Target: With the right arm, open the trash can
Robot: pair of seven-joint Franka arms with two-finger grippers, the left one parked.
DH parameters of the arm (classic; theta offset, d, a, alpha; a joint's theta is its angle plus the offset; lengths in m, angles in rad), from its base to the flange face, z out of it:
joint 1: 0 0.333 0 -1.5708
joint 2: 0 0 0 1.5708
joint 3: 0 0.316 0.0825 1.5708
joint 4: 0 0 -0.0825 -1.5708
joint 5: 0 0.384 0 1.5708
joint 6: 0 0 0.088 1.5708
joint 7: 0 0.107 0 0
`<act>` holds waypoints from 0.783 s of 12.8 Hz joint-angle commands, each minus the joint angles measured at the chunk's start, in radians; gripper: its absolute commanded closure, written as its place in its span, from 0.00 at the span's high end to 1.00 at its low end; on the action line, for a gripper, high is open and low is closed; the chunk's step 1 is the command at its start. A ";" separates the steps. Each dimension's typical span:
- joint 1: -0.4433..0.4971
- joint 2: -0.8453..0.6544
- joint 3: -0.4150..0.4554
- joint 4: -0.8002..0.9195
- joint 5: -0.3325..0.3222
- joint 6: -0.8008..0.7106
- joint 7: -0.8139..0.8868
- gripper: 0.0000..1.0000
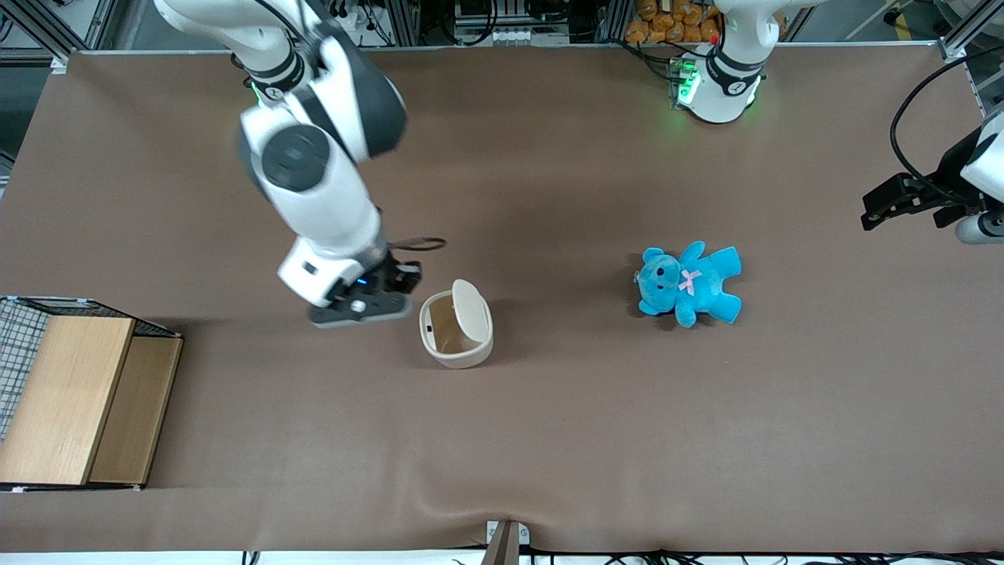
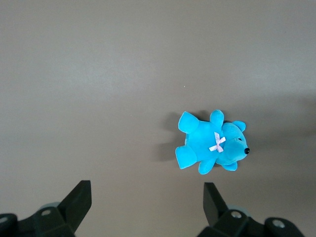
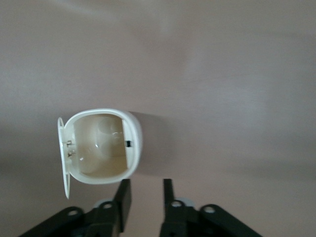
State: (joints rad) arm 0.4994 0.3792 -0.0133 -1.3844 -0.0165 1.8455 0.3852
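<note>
Down at the table's side edge away from my end sits the wooden box with wire mesh, biggest thing on the brown table. Next in size is my right arm, reaching down so my gripper hangs just beside the trash can, not touching it. Fingers are close together with a narrow gap, holding nothing. That bin's lid is already flipped up, beige inside showing. Smallest, a blue teddy bear lies well apart, toward the parked arm's end.
</note>
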 commanded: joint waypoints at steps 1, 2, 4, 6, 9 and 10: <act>-0.054 -0.130 0.007 -0.038 0.001 -0.116 -0.008 1.00; -0.077 -0.169 0.007 -0.042 -0.005 -0.161 -0.017 1.00; -0.126 -0.247 -0.026 -0.056 -0.007 -0.233 -0.057 1.00; -0.182 -0.322 -0.077 -0.082 -0.005 -0.271 -0.214 1.00; -0.269 -0.399 -0.114 -0.122 -0.002 -0.292 -0.335 1.00; -0.288 -0.408 -0.126 -0.122 -0.002 -0.308 -0.338 1.00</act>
State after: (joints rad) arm 0.2390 0.0231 -0.1359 -1.4516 -0.0213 1.5411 0.0641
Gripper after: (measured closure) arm 0.000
